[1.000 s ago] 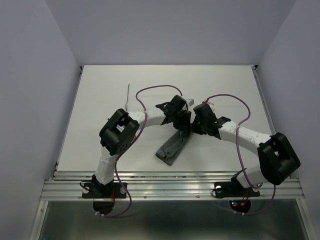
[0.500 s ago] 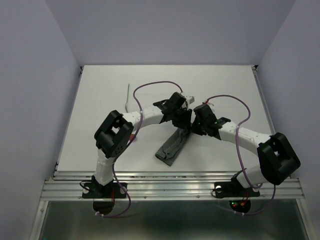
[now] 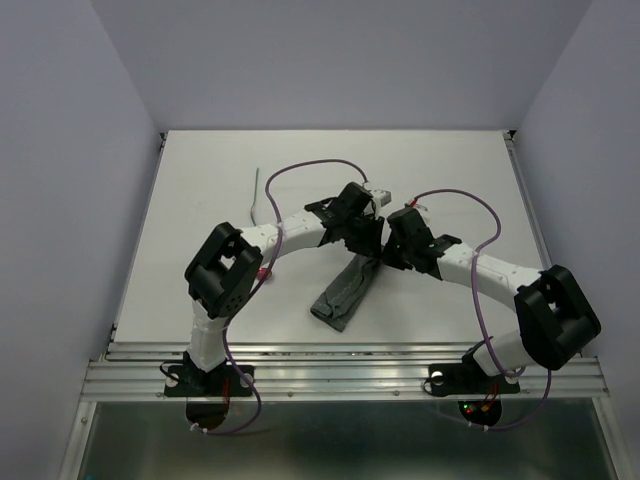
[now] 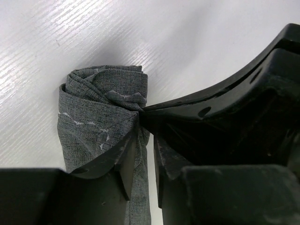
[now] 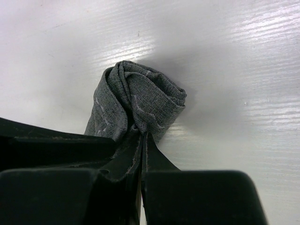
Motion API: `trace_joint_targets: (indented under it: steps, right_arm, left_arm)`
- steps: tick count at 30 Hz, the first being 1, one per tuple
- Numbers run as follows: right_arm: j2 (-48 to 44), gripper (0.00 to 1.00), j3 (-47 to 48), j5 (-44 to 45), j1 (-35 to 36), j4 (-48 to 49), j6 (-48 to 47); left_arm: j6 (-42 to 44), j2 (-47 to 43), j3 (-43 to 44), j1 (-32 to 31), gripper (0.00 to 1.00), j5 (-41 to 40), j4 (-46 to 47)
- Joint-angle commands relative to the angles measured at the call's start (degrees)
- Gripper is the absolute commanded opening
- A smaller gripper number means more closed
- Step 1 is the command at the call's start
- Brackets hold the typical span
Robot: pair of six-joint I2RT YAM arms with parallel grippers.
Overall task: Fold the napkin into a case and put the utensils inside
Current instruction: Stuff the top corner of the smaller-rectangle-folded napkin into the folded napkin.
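The napkin (image 3: 342, 295) lies as a narrow dark grey folded strip, the case, slanting toward the table's front. Both grippers meet at its far end. My right gripper (image 5: 143, 138) is shut on a bunched fold of the napkin (image 5: 140, 98). My left gripper (image 4: 144, 141) straddles the same end of the napkin (image 4: 98, 112); its jaws stand a little apart, the cloth lying against one finger with a strip of white table showing beside it. One utensil, a slim grey stick (image 3: 257, 193), lies far left. A small red spot (image 3: 262, 276) peeks out beside the left arm.
The white table (image 3: 450, 170) is walled by pale panels at the left, right and back. Purple cables (image 3: 300, 175) loop over both arms. A metal rail (image 3: 340, 365) runs along the front edge.
The left arm's elbow has swung left and its wrist has edged toward the back. Its jaws have parted slightly. The napkin and the right arm have stayed put.
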Motion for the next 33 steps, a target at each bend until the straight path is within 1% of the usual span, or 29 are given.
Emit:
trace_joint_targets:
  steps: [1, 2, 3, 4, 11, 16, 20, 26, 28, 33]
  right_arm:
    - [-1.4, 0.01, -0.1, 0.6, -0.1, 3.0, 0.5]
    - [-1.4, 0.01, -0.1, 0.7, -0.1, 3.0, 0.5]
    - [-1.4, 0.01, -0.1, 0.7, -0.1, 3.0, 0.5]
    - [-1.4, 0.01, 0.0, 0.7, -0.1, 3.0, 0.5]
    - [-1.7, 0.01, 0.0, 0.8, -0.1, 3.0, 0.7]
    - [-1.8, 0.01, 0.0, 0.7, -0.1, 3.0, 0.6]
    - [-1.8, 0.01, 0.1, 0.7, -0.1, 3.0, 0.6]
    - [-1.7, 0.01, 0.4, 0.7, -0.1, 3.0, 0.4]
    - [-1.7, 0.01, 0.3, 0.8, -0.1, 3.0, 0.4]
    - [-1.7, 0.01, 0.0, 1.0, -0.1, 3.0, 0.6]
  left_arm:
    - [1.0, -5.0, -0.1, 0.0, 0.31, 0.4, -0.1]
    - [1.1, -5.2, -0.4, 0.1, 0.24, 0.4, 0.0]
    - [1.0, -5.2, -0.6, 0.1, 0.21, 0.4, 0.1]
    - [1.0, -4.8, -0.8, 0.2, 0.15, 0.4, 0.2]
    - [1.0, -1.8, -1.0, 0.2, 0.0, 2.7, 1.7]
    - [0.7, 1.2, -1.6, 0.2, 0.0, 3.7, 3.6]
    - [-0.2, 2.9, -2.3, 0.2, 0.0, 6.4, 6.2]
    - [-1.4, 5.9, -2.5, 0.0, 0.0, 8.2, 8.6]
    - [-1.4, 5.3, -2.6, 0.0, 0.0, 8.3, 8.7]
    - [-0.9, 0.4, -3.4, -0.1, 0.0, 9.1, 7.9]
